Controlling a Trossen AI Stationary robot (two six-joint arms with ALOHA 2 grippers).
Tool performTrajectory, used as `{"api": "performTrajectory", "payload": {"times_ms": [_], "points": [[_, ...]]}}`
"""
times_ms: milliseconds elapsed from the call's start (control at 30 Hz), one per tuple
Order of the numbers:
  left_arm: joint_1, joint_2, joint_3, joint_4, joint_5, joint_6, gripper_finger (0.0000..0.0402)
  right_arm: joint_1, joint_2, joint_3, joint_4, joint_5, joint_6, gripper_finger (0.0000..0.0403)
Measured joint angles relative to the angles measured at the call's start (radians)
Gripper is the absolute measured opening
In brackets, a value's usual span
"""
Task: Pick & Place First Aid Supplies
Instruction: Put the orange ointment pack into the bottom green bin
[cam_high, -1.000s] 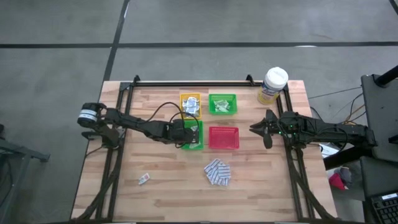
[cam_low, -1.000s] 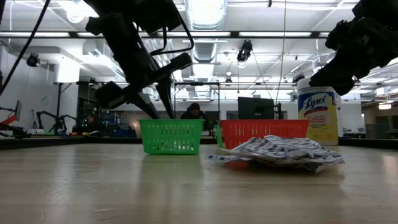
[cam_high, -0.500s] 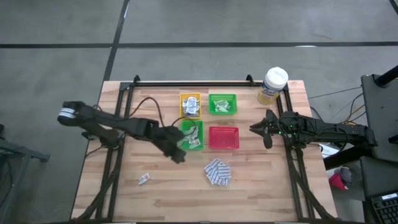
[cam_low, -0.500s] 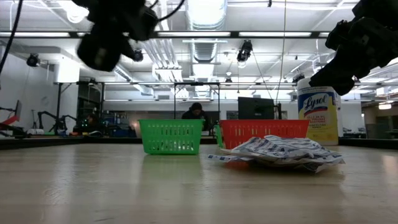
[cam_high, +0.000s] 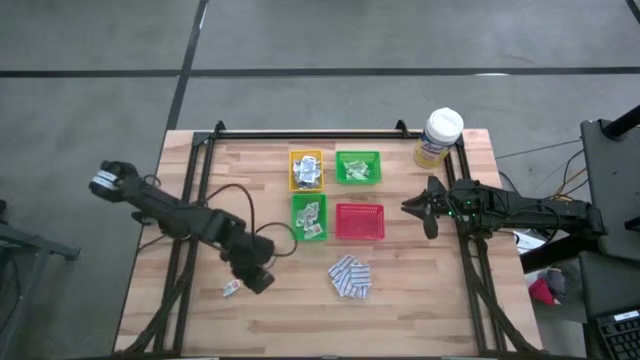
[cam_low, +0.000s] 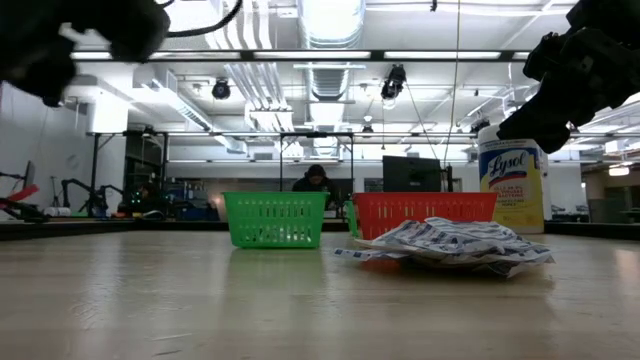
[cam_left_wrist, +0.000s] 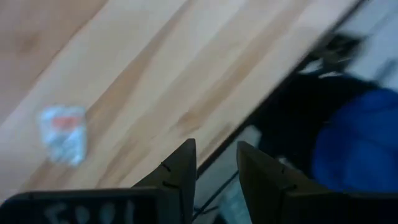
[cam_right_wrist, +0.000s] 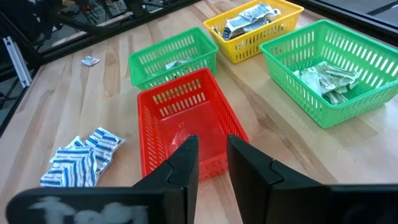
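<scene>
Left tool (cam_left_wrist: 214, 163) empty, parted, by lone sachet (cam_left_wrist: 63, 132) | right tool (cam_right_wrist: 211, 155) parted over red tray (cam_right_wrist: 186, 121)

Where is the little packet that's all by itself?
In the high view, the lone small white packet lies on the wooden table's left front part, just left of the left gripper.

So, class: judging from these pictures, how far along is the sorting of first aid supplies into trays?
Done: the yellow tray and both green trays already hold packets. In hand: nothing gripped; the left claw hangs empty, slightly open, near the lone packet, probably its next pick. The right claw waits beside the red tray. Left: that packet and the blue-and-white pile; the red tray looks empty.
</scene>
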Motion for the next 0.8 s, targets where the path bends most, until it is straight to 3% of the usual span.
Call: {"api": "performTrajectory", "payload": {"times_ms": [233, 800], "points": [[-0.081, 0.0, -0.011, -0.197, -0.004, -0.037, 0.0108, 0.0, 0.0, 0.0, 0.0, 0.0, 0.0, 0.0068], [-0.158, 0.004, -0.181, -0.201, -0.007, -0.139, 0.0108, 0.0, 0.0, 0.0, 0.0, 0.0, 0.002, 0.0084]]}}
